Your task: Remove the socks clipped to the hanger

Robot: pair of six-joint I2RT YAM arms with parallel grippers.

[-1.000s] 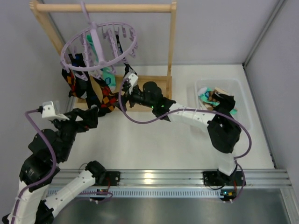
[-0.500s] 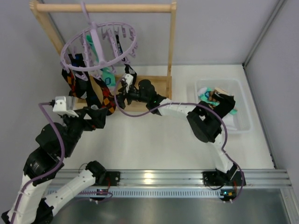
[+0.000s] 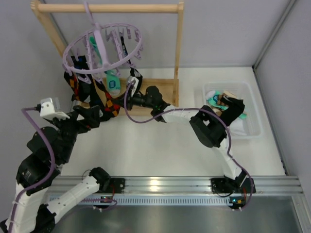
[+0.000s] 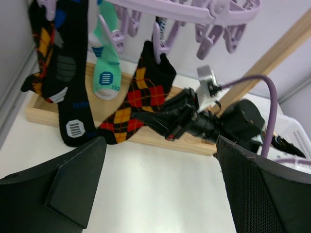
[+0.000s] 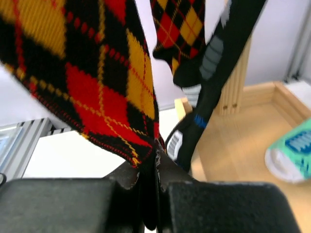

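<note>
The lavender ring hanger [image 3: 103,46] hangs from the wooden rail with several socks clipped to it. An argyle sock [image 4: 141,104] dangles from a peg, beside a black sock [image 4: 73,97] and a teal-and-white sock [image 4: 104,73]. My right gripper [image 5: 156,167] is shut on the lower edge of the argyle sock [image 5: 97,87]; the left wrist view shows it [image 4: 158,121] reaching in from the right. My left gripper [image 4: 160,189] stands open just short of the socks, over bare table, holding nothing.
The wooden rack has a top rail [image 3: 107,8], a right post [image 3: 178,43] and a base board [image 3: 163,90] under the socks. A clear bin [image 3: 250,104] at the right holds loose socks. Grey walls stand close behind and to the left.
My right gripper has slid left under the hanger and shut on the argyle sock's edge. My left arm swung toward the socks, then drew back left, still open.
</note>
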